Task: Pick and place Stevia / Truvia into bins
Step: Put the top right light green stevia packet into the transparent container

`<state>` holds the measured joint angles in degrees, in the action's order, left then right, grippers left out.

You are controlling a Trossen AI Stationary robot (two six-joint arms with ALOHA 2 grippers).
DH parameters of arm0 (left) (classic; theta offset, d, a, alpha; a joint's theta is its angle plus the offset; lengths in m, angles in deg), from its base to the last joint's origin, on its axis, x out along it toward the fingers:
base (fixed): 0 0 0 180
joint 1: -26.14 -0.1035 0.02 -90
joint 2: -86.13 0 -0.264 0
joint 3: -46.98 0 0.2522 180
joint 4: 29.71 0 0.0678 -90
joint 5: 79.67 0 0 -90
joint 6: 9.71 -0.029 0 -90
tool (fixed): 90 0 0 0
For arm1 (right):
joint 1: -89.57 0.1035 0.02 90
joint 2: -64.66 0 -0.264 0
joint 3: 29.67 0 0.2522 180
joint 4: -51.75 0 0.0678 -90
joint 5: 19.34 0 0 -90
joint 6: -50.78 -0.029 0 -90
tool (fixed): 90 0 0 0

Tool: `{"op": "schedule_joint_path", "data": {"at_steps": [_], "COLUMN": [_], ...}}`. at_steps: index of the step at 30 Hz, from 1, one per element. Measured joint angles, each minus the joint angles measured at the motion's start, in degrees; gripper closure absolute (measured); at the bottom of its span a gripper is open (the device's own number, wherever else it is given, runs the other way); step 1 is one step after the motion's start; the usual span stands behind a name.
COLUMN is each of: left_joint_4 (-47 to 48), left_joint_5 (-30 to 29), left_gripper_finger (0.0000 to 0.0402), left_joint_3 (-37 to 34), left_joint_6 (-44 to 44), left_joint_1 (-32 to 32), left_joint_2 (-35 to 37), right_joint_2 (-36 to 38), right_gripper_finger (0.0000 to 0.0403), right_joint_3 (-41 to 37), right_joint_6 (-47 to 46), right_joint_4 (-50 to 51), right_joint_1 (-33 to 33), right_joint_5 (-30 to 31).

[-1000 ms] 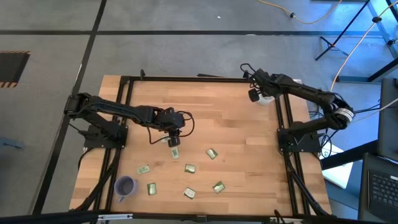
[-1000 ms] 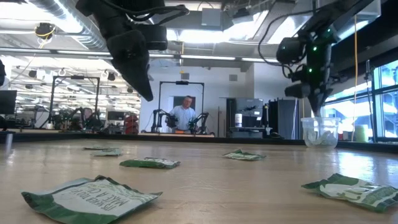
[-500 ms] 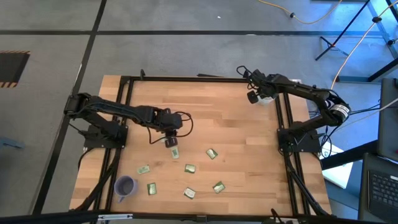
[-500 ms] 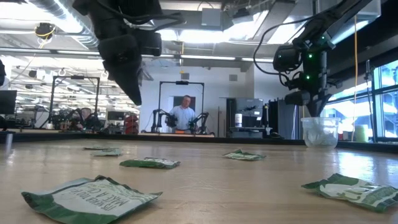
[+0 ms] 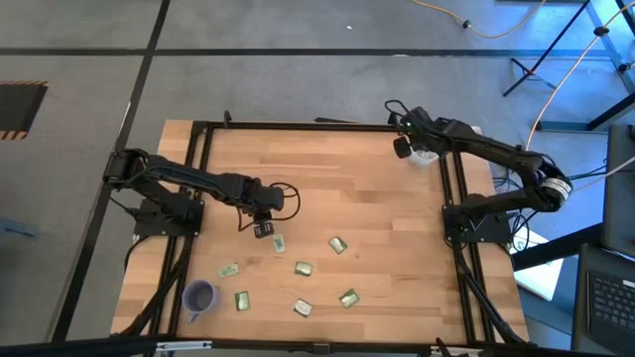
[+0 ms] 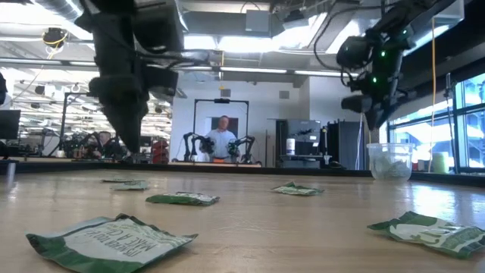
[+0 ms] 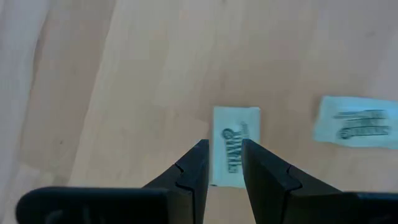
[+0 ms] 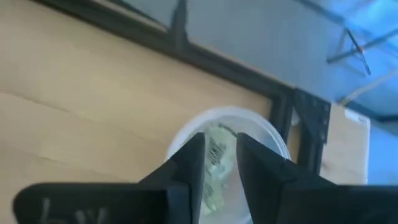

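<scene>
While left pincer (image 7: 222, 144) gapes over sachet (image 7: 234, 145) | right pincer (image 8: 218, 142) parted above white cup (image 8: 264, 134)

Far half of table (image 5: 327, 159) bare wood, open to passage. Sachets (image 5: 303, 269) lie flat and spaced across near half, low obstacles. Purple cup (image 5: 199, 296) near left corner, translucent cup (image 5: 425, 156) far right edge. Frame rails (image 5: 451, 188) border sides.
</scene>
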<state>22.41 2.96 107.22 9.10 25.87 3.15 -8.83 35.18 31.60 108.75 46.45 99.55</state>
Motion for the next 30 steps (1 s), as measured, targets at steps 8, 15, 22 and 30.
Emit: {"op": "schedule_joint_path", "data": {"at_steps": [8, 15, 22, 30], "left_joint_4": [-9.2, -11.9, -12.1, -12.2], "left_joint_5": [2.1, 2.6, 3.4, 4.4], "left_gripper_finger": [0.0325, 0.0324, 0.0326, 0.0378], "left_joint_3": [-3.7, -4.1, -3.7, -4.0], "left_joint_6": [-1.8, -2.0, -2.0, -2.0], "left_joint_1": [-0.2, -0.2, -0.2, -0.2], "left_joint_2": [-0.4, -4.8, -9.5, -8.5], "right_joint_2": [5.1, 5.9, 5.9, 6.0], "right_gripper_finger": [0.0308, 0.0308, 0.0308, 0.0308], "right_joint_3": [0.0, 0.0, 0.0, 0.0], "right_joint_6": [0.2, 0.2, 0.3, 2.7], "right_joint_4": [-2.5, -2.4, -2.5, -3.4], "right_joint_1": [3.3, 4.3, 4.7, 5.1], "right_joint_5": [0.0, 0.0, -0.1, -0.1]}}
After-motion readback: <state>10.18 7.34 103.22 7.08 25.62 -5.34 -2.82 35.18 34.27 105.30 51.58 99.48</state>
